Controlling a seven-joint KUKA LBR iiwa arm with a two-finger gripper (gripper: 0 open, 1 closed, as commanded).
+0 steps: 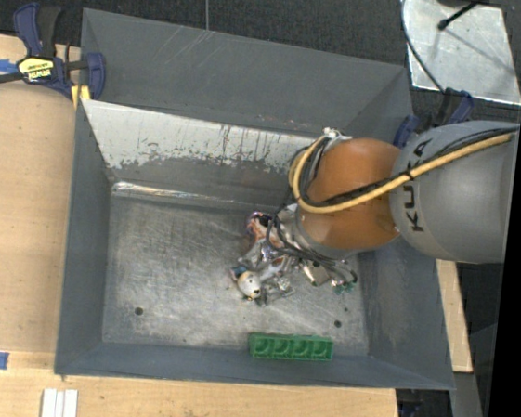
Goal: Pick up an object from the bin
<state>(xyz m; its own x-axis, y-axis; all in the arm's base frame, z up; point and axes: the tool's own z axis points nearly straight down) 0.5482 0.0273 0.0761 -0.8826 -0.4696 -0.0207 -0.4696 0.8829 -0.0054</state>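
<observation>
The end effector [271,262] hangs low over a small heap [252,284] mid-floor in the bin [168,239], probably to pick there; whether it is clenched I cannot tell.

Orange cover [347,189] hides much of the tool [266,264].

grey bin [155,270], green brick [290,348] — small heap [254,282]

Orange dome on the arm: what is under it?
A small heap of mixed things pokes out from under the orange dome at its lower left, on the bin floor. Whatever lies straight beneath the dome is covered. A green block lies apart, by the near wall.
</observation>
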